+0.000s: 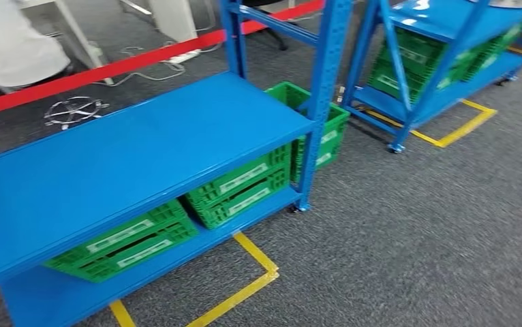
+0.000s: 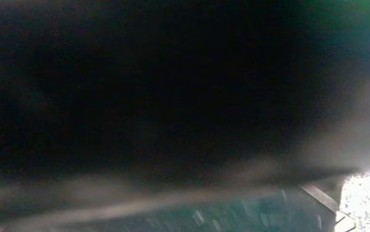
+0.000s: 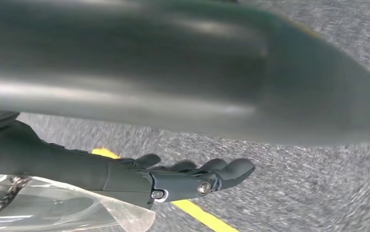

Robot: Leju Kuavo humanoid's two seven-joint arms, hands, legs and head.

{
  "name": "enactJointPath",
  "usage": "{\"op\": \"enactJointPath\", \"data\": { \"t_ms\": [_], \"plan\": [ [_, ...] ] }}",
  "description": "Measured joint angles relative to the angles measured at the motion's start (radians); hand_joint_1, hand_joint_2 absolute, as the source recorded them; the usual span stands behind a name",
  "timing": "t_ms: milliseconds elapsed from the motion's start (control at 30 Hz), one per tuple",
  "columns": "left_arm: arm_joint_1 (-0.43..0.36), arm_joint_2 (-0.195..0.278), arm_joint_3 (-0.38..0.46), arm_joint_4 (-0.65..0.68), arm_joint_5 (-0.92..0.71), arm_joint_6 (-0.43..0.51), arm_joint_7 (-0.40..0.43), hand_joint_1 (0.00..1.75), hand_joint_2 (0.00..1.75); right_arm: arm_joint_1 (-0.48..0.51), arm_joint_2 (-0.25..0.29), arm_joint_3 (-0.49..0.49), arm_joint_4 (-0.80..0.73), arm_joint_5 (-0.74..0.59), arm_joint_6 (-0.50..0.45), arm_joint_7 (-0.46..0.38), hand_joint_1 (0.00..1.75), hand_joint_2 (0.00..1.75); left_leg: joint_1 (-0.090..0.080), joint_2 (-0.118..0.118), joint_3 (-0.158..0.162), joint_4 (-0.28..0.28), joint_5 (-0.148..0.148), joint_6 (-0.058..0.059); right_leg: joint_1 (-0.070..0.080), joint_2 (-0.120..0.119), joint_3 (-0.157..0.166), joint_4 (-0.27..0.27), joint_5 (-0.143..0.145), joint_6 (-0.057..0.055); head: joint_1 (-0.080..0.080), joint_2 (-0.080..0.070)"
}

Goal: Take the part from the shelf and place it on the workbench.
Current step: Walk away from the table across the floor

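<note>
The near blue shelf (image 1: pixel 129 157) stretches across the left of the head view, its upper board bare. A second blue shelf (image 1: pixel 442 41) stands at the far right, with the rim of a silvery round thing (image 1: pixel 517 3) on its top board. In the right wrist view my right hand (image 3: pixel 183 179) hangs over grey carpet with its dark fingers stretched out and nothing in them; the thick grey thumb (image 3: pixel 173 72) is a blur close to the camera. The left wrist view is dark and smeared, so how the left hand stands is unclear.
Green crates (image 1: pixel 241 187) sit on the near shelf's bottom board, another (image 1: pixel 326 129) stands behind its post, more (image 1: pixel 415 61) fill the far shelf. Yellow tape (image 1: pixel 258 283) marks the carpet. Red tape (image 1: pixel 108 68), cables and a person in white (image 1: pixel 6 41) lie beyond.
</note>
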Motion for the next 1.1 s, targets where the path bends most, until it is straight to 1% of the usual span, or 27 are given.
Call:
{"op": "enactJointPath", "data": {
  "t_ms": [33, 67, 100, 133, 167, 233, 267, 300, 367, 400, 433, 500, 533, 567, 600, 633, 667, 700, 733, 767, 800, 867, 900, 933, 1000, 1067, 1100],
  "plan": [
    [-0.001, 0.001, -0.002, 0.0, 0.003, 0.001, 0.0, 0.0, 0.0, 0.002, 0.0, 0.0, 0.0, 0.0, -0.001, 0.0, 0.0, 0.0, 0.003, 0.011, -0.03, 0.062, -0.023, -0.004, 0.001, -0.017, 0.002, 0.0, -0.003, -0.001, 0.0, 0.0],
    [-0.001, 0.002, -0.005, 0.0, 0.007, 0.001, 0.0, 0.0, 0.0, 0.003, 0.0, 0.001, 0.0, 0.001, -0.002, 0.0, 0.0, 0.0, 0.005, 0.016, -0.049, 0.101, -0.031, -0.007, 0.002, -0.034, 0.004, 0.0, -0.005, -0.001, 0.0, 0.0],
    [-0.001, 0.003, -0.008, 0.0, 0.011, 0.002, 0.0, 0.0, 0.0, 0.003, 0.0, 0.002, 0.0, 0.001, -0.003, -0.001, 0.0, 0.0, 0.007, 0.019, -0.05, 0.104, -0.019, -0.009, 0.002, -0.049, 0.007, 0.0, -0.008, -0.001, 0.0, 0.0],
    [-0.001, 0.004, -0.012, 0.0, 0.015, 0.002, 0.0, 0.0, 0.0, 0.003, 0.0, 0.003, 0.0, 0.002, -0.004, -0.001, 0.0, 0.0, 0.008, 0.025, -0.03, 0.065, 0.012, -0.009, 0.002, -0.063, 0.011, 0.0, -0.011, 0.0, 0.0, 0.0],
    [0.0, 0.005, -0.016, 0.0, 0.02, 0.002, 0.0, 0.0, 0.0, 0.002, 0.0, 0.005, 0.0, 0.002, -0.005, -0.002, 0.0, 0.0, 0.008, 0.039, 0.004, -0.001, 0.051, -0.007, 0.002, -0.074, 0.017, 0.0, -0.014, 0.002, 0.0, 0.0],
    [0.0, 0.006, -0.023, 0.0, 0.026, 0.001, 0.0, 0.0, 0.0, 0.001, 0.0, 0.008, 0.0, 0.003, -0.007, -0.002, 0.0, 0.0, -0.001, 0.087, 0.066, -0.124, 0.094, 0.004, 0.007, -0.095, 0.024, 0.0, -0.022, 0.011, -0.001, 0.0],
    [-0.001, 0.006, -0.026, -0.001, 0.028, 0.001, 0.0, 0.0, 0.0, 0.001, 0.0, 0.008, 0.0, 0.004, -0.008, -0.003, 0.0, 0.0, -0.005, 0.104, 0.08, -0.156, 0.097, 0.011, 0.01, -0.106, 0.027, 0.0, -0.025, 0.016, 0.0, 0.0],
    [-0.001, 0.006, -0.029, -0.001, 0.03, 0.001, 0.0, 0.0, 0.0, 0.0, 0.0, 0.009, 0.0, 0.004, -0.009, -0.003, 0.0, 0.0, -0.01, 0.109, 0.082, -0.166, 0.091, 0.018, 0.012, -0.117, 0.029, -0.001, -0.028, 0.022, 0.001, 0.0],
    [0.003, 0.006, -0.035, -0.001, 0.037, 0.003, 0.0, 0.0, 0.0, -0.004, 0.0, 0.011, 0.0, 0.005, -0.01, -0.003, 0.0, 0.0, -0.008, 0.086, 0.081, -0.174, 0.094, 0.033, 0.012, -0.134, 0.036, -0.004, -0.034, 0.033, 0.002, 0.0],
    [0.004, 0.006, -0.039, -0.001, 0.041, 0.005, 0.0, 0.0, 0.0, -0.006, 0.0, 0.013, 0.0, 0.005, -0.011, -0.003, 0.0, 0.0, -0.005, 0.074, 0.082, -0.178, 0.096, 0.04, 0.01, -0.117, 0.034, 0.004, -0.043, 0.038, 0.004, 0.0],
    [0.003, 0.006, -0.042, -0.002, 0.044, 0.006, 0.0, 0.0, 0.0, -0.008, 0.0, 0.015, 0.0, 0.006, -0.011, -0.003, 0.0, 0.0, -0.002, 0.061, 0.085, -0.182, 0.099, 0.046, 0.008, -0.088, 0.022, 0.032, -0.061, 0.042, 0.006, 0.0],
    [0.001, 0.005, -0.048, -0.002, 0.049, 0.009, 0.0, 0.0, 0.0, -0.007, -0.001, 0.018, 0.0, 0.007, -0.011, -0.002, 0.0, 0.0, 0.001, 0.035, 0.087, -0.185, 0.1, 0.055, 0.006, -0.022, -0.037, 0.153, -0.12, 0.046, 0.013, 0.0],
    [0.0, 0.004, -0.05, -0.002, 0.05, 0.009, 0.0, 0.0, 0.0, -0.005, 0.0, 0.019, 0.001, 0.007, -0.011, -0.002, 0.0, 0.0, 0.0, 0.02, 0.087, -0.184, 0.099, 0.056, 0.006, -0.008, -0.075, 0.224, -0.146, 0.047, 0.014, 0.0],
    [0.001, 0.004, -0.051, -0.002, 0.053, 0.01, 0.0, 0.0, 0.0, -0.002, 0.0, 0.019, 0.001, 0.007, -0.011, -0.001, 0.0, 0.0, 0.0, 0.005, 0.088, -0.184, 0.099, 0.057, 0.006, -0.003, -0.107, 0.275, -0.157, 0.048, 0.015, 0.0],
    [0.001, 0.004, -0.052, -0.002, 0.055, 0.011, 0.0, 0.0, 0.0, 0.0, 0.0, 0.02, 0.002, 0.007, -0.011, 0.0, 0.0, 0.0, -0.001, -0.011, 0.09, -0.184, 0.098, 0.058, 0.006, -0.001, -0.122, 0.289, -0.146, 0.047, 0.015, 0.0],
    [0.002, 0.004, -0.052, -0.002, 0.056, 0.011, 0.0, 0.0, 0.0, 0.001, -0.001, 0.021, 0.002, 0.008, -0.011, 0.0, 0.0, 0.0, -0.001, -0.028, 0.093, -0.183, 0.097, 0.056, 0.005, 0.002, -0.117, 0.259, -0.113, 0.046, 0.015, 0.0],
    [0.002, 0.004, -0.052, -0.002, 0.057, 0.011, 0.0, 0.0, 0.0, 0.001, -0.001, 0.022, 0.002, 0.008, -0.012, 0.0, 0.0, 0.0, -0.001, -0.044, 0.096, -0.182, 0.095, 0.054, 0.004, 0.012, -0.095, 0.196, -0.067, 0.045, 0.015, 0.0],
    [0.002, 0.004, -0.052, -0.002, 0.057, 0.012, 0.0, 0.0, 0.0, 0.001, -0.001, 0.023, 0.002, 0.008, -0.012, 0.0, 0.0, 0.0, 0.0, -0.059, 0.099, -0.181, 0.092, 0.05, 0.002, 0.037, -0.068, 0.127, -0.029, 0.043, 0.015, 0.0],
    [0.0, 0.004, -0.053, -0.002, 0.058, 0.012, 0.001, 0.0, 0.0, 0.001, -0.001, 0.023, 0.003, 0.009, -0.011, 0.0, 0.0, 0.0, -0.001, -0.071, 0.099, -0.178, 0.09, 0.046, -0.002, 0.065, -0.043, 0.066, -0.005, 0.042, 0.015, 0.0],
    [0.0, 0.004, -0.053, -0.002, 0.06, 0.013, 0.004, 0.0, 0.0, 0.001, -0.001, 0.023, 0.004, 0.01, -0.011, 0.0, 0.0, 0.0, 0.0, -0.083, 0.096, -0.175, 0.089, 0.041, -0.004, 0.087, -0.026, 0.031, 0.004, 0.039, 0.015, 0.0],
    [-0.001, 0.004, -0.054, -0.002, 0.062, 0.014, 0.008, 0.0, 0.0, 0.001, -0.001, 0.024, 0.005, 0.01, -0.011, 0.001, 0.0, 0.0, 0.001, -0.095, 0.092, -0.174, 0.09, 0.035, -0.005, 0.101, -0.019, 0.02, 0.0, 0.035, 0.015, 0.0],
    [0.001, 0.005, -0.057, -0.002, 0.067, 0.018, 0.017, 0.0, 0.0, 0.001, -0.001, 0.025, 0.006, 0.012, -0.012, 0.002, 0.0, 0.0, 0.005, -0.114, 0.084, -0.173, 0.092, 0.022, -0.002, 0.082, -0.012, 0.015, 0.0, 0.024, 0.015, 0.0],
    [0.001, 0.006, -0.058, -0.002, 0.067, 0.019, 0.021, 0.0, 0.0, 0.001, -0.001, 0.025, 0.006, 0.013, -0.013, 0.002, 0.0, 0.0, 0.005, -0.101, 0.08, -0.166, 0.087, 0.016, -0.002, 0.069, -0.008, 0.012, 0.001, 0.017, 0.014, 0.0],
    [0.001, 0.007, -0.06, -0.002, 0.067, 0.02, 0.023, 0.0, 0.0, 0.0, -0.001, 0.025, 0.006, 0.013, -0.013, 0.002, 0.0, 0.0, 0.003, -0.075, 0.07, -0.143, 0.072, 0.011, -0.003, 0.054, -0.004, 0.008, 0.001, 0.01, 0.009, 0.0],
    [0.0, 0.008, -0.065, -0.002, 0.067, 0.02, 0.024, 0.0, 0.0, 0.001, -0.001, 0.025, 0.007, 0.014, -0.012, 0.001, 0.0, 0.0, 0.002, -0.009, 0.018, -0.035, 0.016, 0.002, -0.001, 0.021, 0.003, 0.004, -0.003, -0.001, 0.001, 0.0],
    [-0.001, 0.009, -0.07, -0.002, 0.067, 0.02, 0.023, 0.0, 0.0, 0.004, -0.001, 0.025, 0.007, 0.014, -0.012, 0.001, 0.0, 0.0, 0.006, 0.016, -0.047, 0.092, -0.03, -0.004, 0.003, -0.015, 0.009, 0.004, -0.009, -0.006, -0.001, 0.0],
    [0.0, 0.01, -0.071, -0.002, 0.066, 0.02, 0.022, 0.0, 0.0, 0.004, -0.001, 0.025, 0.007, 0.014, -0.012, 0.001, 0.0, 0.0, 0.007, 0.019, -0.061, 0.118, -0.028, -0.005, 0.005, -0.031, 0.012, 0.004, -0.012, -0.006, -0.001, 0.0]
  ]
}}
